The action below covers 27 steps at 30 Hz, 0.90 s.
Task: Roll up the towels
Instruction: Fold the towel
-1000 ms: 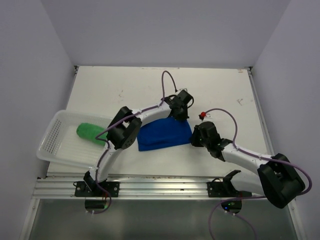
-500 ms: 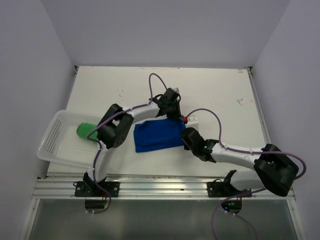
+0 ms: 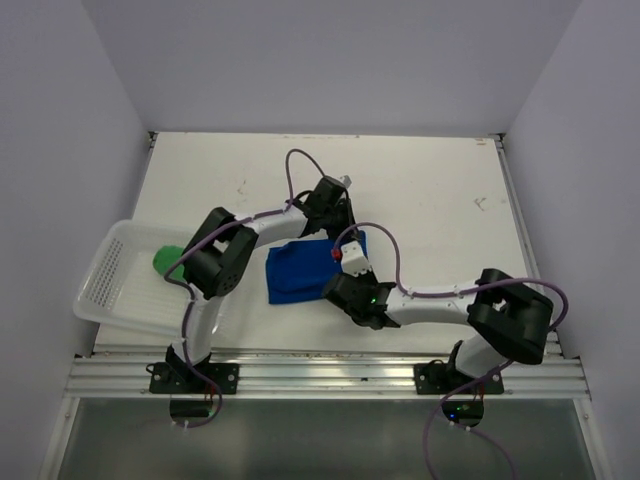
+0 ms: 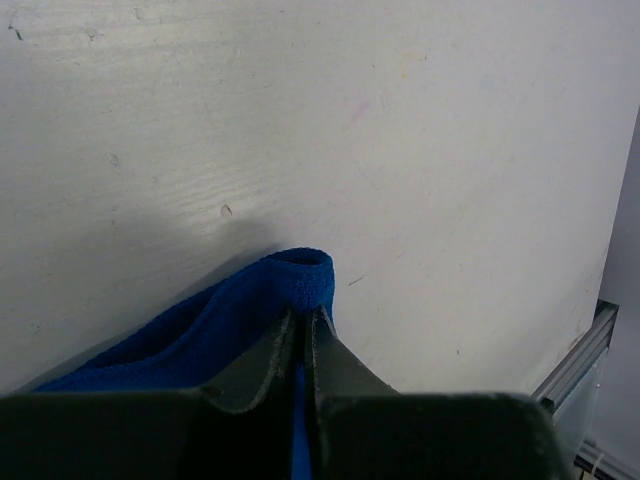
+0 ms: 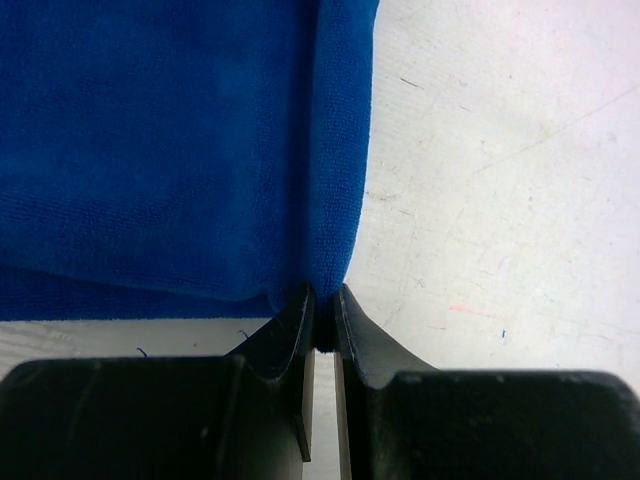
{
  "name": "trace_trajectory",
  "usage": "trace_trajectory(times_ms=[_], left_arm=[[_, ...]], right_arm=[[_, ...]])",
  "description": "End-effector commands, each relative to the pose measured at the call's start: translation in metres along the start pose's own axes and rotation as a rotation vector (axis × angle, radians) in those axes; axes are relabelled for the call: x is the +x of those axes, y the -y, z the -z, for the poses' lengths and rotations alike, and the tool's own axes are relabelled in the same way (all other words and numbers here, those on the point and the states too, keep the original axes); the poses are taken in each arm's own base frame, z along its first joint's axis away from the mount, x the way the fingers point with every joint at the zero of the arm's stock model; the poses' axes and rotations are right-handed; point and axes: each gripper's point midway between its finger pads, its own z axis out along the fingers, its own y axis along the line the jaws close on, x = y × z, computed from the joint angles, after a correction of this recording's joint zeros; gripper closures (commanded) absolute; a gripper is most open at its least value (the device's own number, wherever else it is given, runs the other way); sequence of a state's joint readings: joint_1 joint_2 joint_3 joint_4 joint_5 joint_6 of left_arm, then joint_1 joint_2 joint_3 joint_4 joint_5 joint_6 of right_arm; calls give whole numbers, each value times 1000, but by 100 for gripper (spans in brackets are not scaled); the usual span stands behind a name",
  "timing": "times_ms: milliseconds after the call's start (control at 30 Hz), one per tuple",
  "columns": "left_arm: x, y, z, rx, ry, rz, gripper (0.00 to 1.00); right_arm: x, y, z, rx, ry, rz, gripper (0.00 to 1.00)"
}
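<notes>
The blue towel (image 3: 298, 272) lies on the white table (image 3: 440, 185), in the middle part near the arms and to the right of the white basket (image 3: 108, 278). In the top view it looks like a flat shape with 4 sides, and both arms reach over it. The left gripper (image 4: 305, 316) is at the far right corner of this towel. In the left wrist view its 2 fingers are almost together, and a raised, rounded corner of the blue cloth is pinched between them, so this pincer is closed on the blue towel. The right gripper (image 5: 322, 296) is at the near right part of the same towel. In the right wrist view its 2 fingers stand very close, with only a thin gap, and the thick folded edge of the cloth goes into this gap, so it is also closed on the blue towel. In that view, a lower layer of blue cloth shows under the upper layer. The green towel (image 3: 166, 260) lies inside the basket as a compact bundle, partly hidden behind the elbow of the left arm, and no gripper touches it.
</notes>
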<state>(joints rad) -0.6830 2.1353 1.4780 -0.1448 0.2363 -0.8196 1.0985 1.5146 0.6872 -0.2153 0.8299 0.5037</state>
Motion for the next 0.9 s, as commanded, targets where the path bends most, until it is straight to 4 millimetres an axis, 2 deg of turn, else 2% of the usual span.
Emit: trace_trajectory(times_ms=[0, 267, 433, 467, 700, 867], left_arm=[[-69, 18, 25, 82, 229, -51, 100], [-66, 8, 28, 52, 224, -89, 100], [-66, 0, 28, 25, 233, -122, 100], [-60, -8, 27, -4, 207, -131, 100], [-52, -41, 23, -120, 207, -165, 100], [-48, -51, 25, -158, 212, -183, 100]], right_arm=[[6, 8, 6, 87, -12, 114, 100], [3, -10, 6, 138, -31, 247, 100], [9, -16, 2, 166, -66, 314, 100], [7, -18, 2, 166, -67, 320, 100], [13, -34, -6, 180, -108, 434, 100], [19, -42, -9, 178, -137, 484, 100]])
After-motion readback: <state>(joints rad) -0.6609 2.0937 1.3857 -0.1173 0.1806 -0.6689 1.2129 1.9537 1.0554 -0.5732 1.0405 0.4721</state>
